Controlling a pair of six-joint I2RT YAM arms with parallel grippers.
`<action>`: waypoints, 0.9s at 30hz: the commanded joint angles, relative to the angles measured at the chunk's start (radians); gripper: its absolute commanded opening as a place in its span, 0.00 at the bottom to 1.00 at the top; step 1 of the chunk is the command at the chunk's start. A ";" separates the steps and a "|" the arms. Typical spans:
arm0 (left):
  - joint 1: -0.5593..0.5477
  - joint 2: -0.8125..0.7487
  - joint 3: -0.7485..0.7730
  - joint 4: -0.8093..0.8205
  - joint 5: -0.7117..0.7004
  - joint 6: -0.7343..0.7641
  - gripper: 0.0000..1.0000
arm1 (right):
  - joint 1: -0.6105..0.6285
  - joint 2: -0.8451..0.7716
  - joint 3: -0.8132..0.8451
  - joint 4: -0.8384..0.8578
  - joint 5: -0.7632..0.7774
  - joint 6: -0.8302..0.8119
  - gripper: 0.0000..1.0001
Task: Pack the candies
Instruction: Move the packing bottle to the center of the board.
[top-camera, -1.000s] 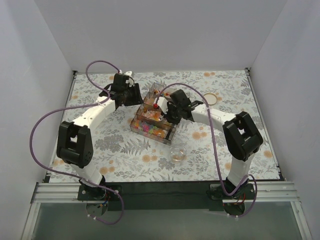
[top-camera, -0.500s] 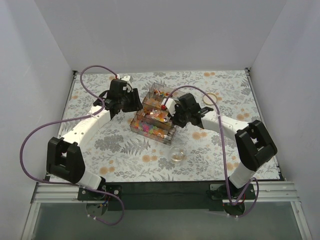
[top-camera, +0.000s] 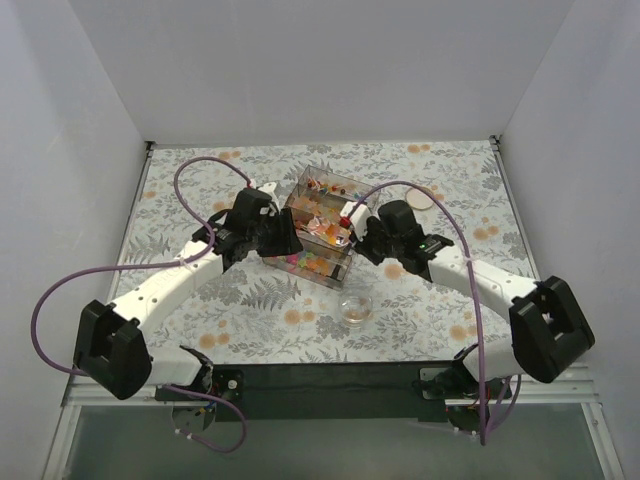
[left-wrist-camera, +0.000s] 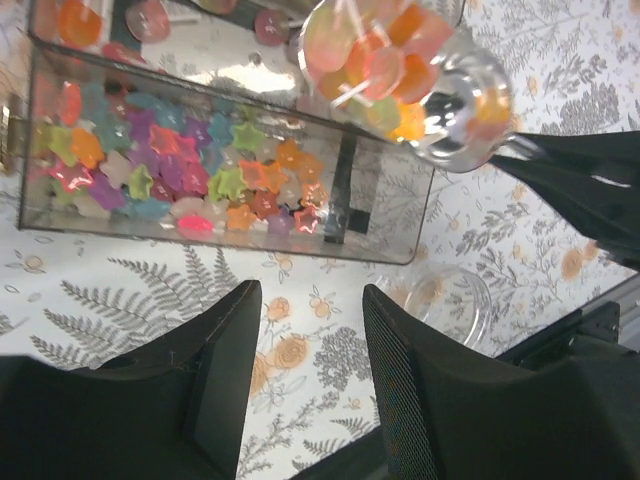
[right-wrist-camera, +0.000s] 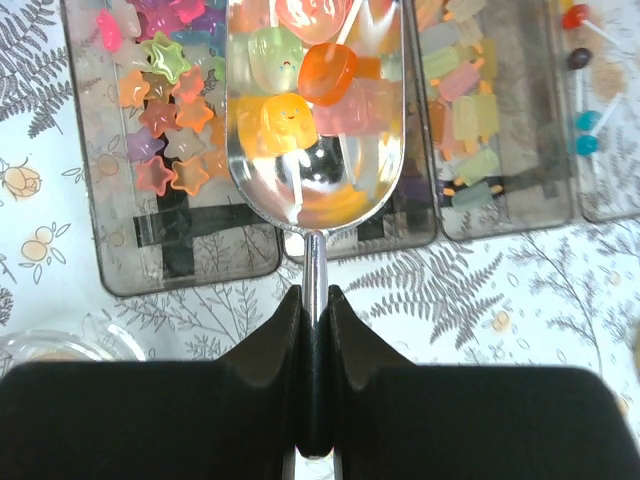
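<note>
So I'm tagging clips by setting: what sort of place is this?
Probably a lab test booth: plain white walls around a table, left arm and right arm bolted to a rail.

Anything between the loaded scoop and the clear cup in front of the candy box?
Nothing visible does. The right gripper holds the silver metal scoop of multicoloured candies above the clear tiered plastic box; the small clear round cup stands on bare tablecloth past its front tier. The open left gripper is beside the box.
</note>
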 joint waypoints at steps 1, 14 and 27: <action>-0.033 -0.051 -0.034 -0.010 -0.024 -0.062 0.44 | 0.000 -0.160 -0.048 0.026 0.060 0.040 0.01; -0.225 0.016 -0.019 -0.015 -0.047 -0.211 0.46 | 0.000 -0.587 -0.240 -0.248 0.157 0.123 0.01; -0.340 0.190 0.080 -0.032 -0.055 -0.194 0.46 | 0.001 -0.645 -0.200 -0.380 0.146 0.133 0.01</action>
